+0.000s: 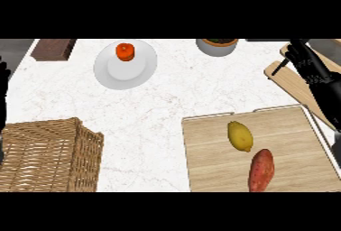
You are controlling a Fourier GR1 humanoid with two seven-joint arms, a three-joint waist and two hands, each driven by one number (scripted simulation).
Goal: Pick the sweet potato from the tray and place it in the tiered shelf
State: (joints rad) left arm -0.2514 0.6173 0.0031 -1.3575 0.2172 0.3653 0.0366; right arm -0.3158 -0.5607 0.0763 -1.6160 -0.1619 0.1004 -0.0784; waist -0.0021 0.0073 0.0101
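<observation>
Step in hand, by my read: reach for the sweet potato (261, 170), not yet touched. It lies on the wooden tray (293, 131) at the lower right of the desk (166, 113), near the tray's front edge, just below the lemon (240, 136) and apart from it.

Right hand (307, 61) is up at the right edge, well away from the tray, fingers fairly straight, holding nothing. Left hand: only a dark sliver at the left edge, can't tell its state.

To do it well: bring the right hand down over the potato's middle, fingers across the short axis, avoid nudging the lemon.

Potato: reddish-brown, elongated, tapered ends, lying lengthwise, slightly tilted. Wooden stepped stand at upper right is likely the tiered shelf.
</observation>
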